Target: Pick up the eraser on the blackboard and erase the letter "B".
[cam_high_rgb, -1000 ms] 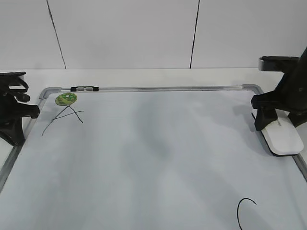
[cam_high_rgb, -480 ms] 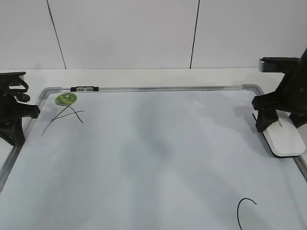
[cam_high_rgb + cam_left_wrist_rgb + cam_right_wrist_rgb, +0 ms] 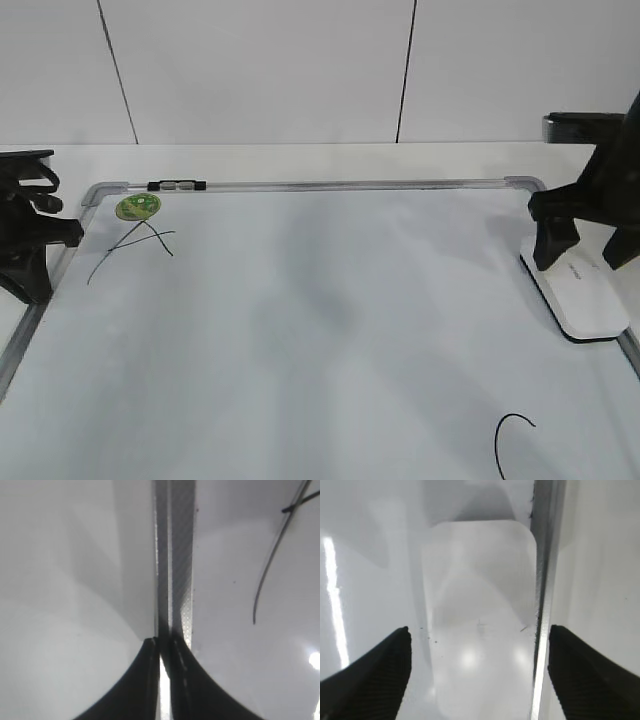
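The grab is over: the eraser [image 3: 580,296] lies flat at the board's [image 3: 320,330] right edge, hard against the frame [image 3: 543,605], with the right gripper [image 3: 476,667] spread wide over it. The left gripper [image 3: 165,647] rests pressed together. No "B" is visible anywhere.

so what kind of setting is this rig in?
Looks like a lab test bench, not a classroom: the blackboard lies flat on a white table, plain white panel wall behind, the eraser and a green magnet on it.
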